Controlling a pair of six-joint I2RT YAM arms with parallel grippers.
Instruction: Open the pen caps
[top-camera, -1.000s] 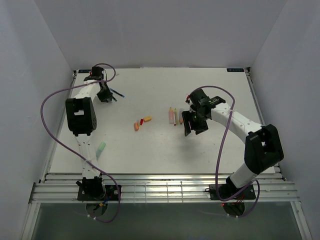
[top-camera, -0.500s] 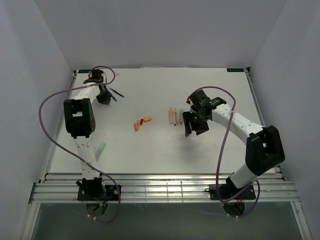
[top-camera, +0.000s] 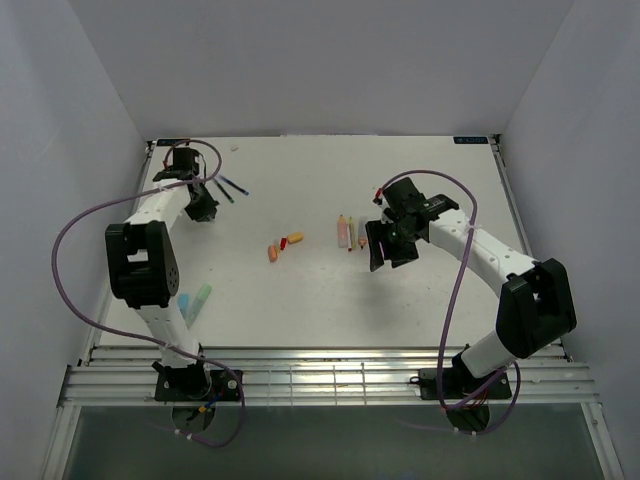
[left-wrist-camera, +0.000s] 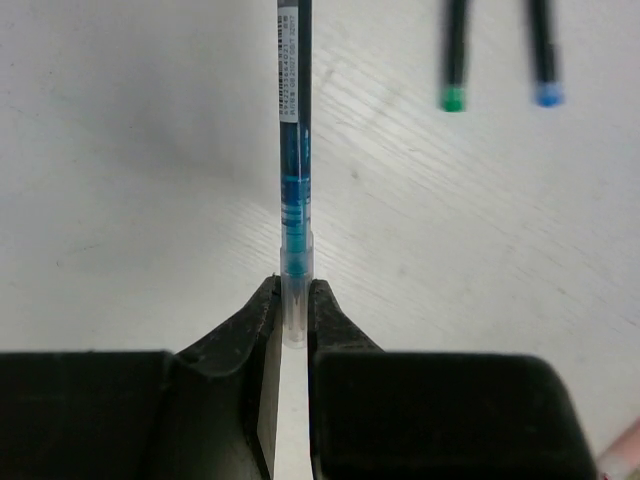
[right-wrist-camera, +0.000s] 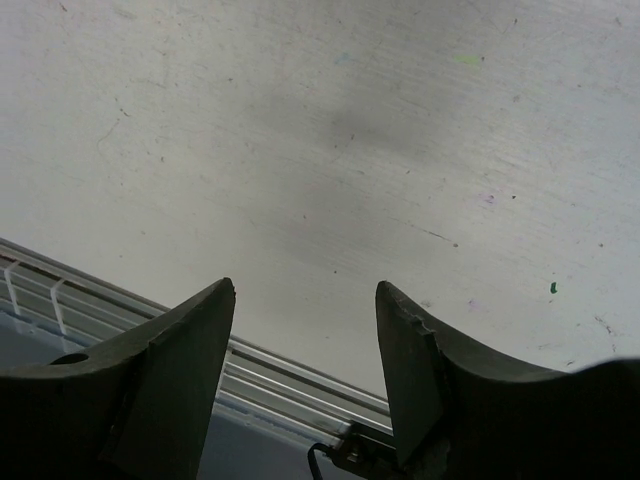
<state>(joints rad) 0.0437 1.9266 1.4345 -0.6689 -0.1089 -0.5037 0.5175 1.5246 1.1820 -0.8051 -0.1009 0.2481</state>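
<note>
The left arm (top-camera: 160, 205) and right arm (top-camera: 480, 248) are showing white links and chunky black joint housings, each trailing a looping purple cable (top-camera: 54, 262).

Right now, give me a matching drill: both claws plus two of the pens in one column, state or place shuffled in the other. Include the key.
Column 1
1. left claw
2. right claw
3. pale teal plastic highlighter
4. green-tipped slim dark pen

Column 2
A. lying loose at the near left in the top view
B. open, nothing between its fingers
C. shut on the slim blue see-through plastic pen
D. lying loose beside the blue-tipped slim dark pen

Pairs: 1-C, 2-B, 3-A, 4-D
</note>
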